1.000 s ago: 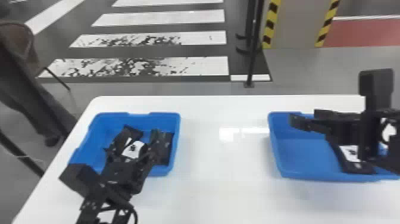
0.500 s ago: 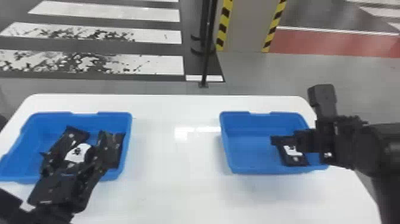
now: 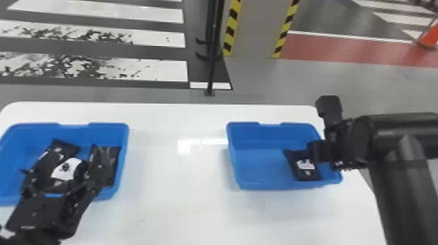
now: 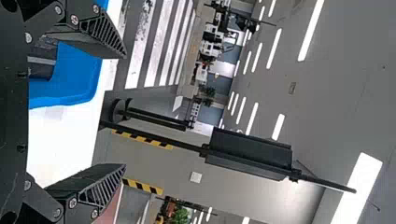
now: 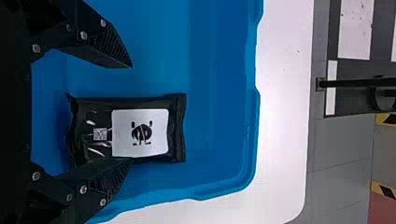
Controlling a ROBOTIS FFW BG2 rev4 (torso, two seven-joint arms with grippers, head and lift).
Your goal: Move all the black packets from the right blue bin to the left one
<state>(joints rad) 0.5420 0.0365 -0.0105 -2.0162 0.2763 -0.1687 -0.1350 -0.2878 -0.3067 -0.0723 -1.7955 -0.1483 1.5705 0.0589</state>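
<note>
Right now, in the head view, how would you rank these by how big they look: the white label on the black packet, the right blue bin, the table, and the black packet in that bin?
1. Table
2. Right blue bin
3. Black packet
4. White label

A labelled black packet (image 5: 140, 151) lies flat in the right bin (image 3: 260, 172); other packets (image 3: 65, 169) strew the left bin (image 3: 14, 163).

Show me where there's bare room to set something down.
The white tabletop between the two blue plastic bins; also the right bin's floor, left of its black packet. Crowded: the left bin, holding black packets, the left gripper above.
</note>
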